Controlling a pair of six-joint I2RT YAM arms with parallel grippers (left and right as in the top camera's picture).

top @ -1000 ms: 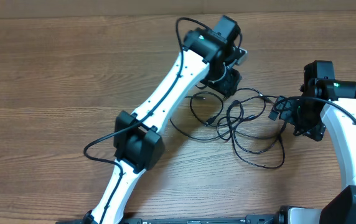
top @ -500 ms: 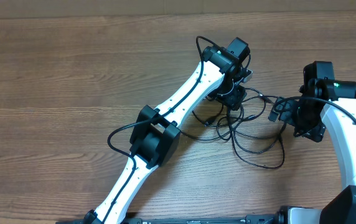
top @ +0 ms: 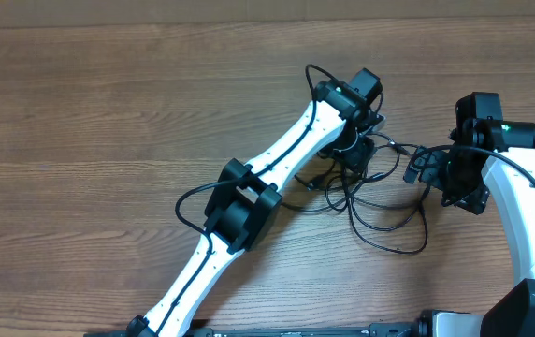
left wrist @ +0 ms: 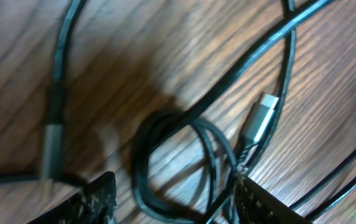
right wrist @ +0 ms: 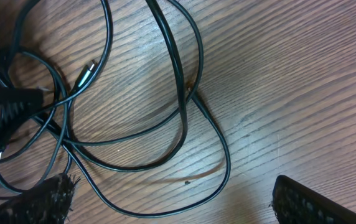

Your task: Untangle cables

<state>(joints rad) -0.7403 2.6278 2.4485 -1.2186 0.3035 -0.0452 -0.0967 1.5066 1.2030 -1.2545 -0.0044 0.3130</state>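
Observation:
Thin black cables (top: 350,192) lie in tangled loops on the wooden table between the two arms. My left gripper (top: 354,157) hangs low over the tangle's upper left part. In the left wrist view its fingers (left wrist: 97,199) stand apart, open, with a small cable loop (left wrist: 165,155) lying between them and a silver plug (left wrist: 262,118) just beyond the right finger. My right gripper (top: 433,173) is at the tangle's right side. It is wide open (right wrist: 172,190) above a large cable loop (right wrist: 184,106), gripping nothing.
A second plug (left wrist: 50,140) lies to the left of the left gripper's fingers. Another small plug (right wrist: 84,74) shows in the right wrist view. Bare wooden tabletop (top: 108,103) stretches to the left and back.
My left arm has swung to the right and its gripper now sits over the cable tangle. The right arm and the cables have not moved.

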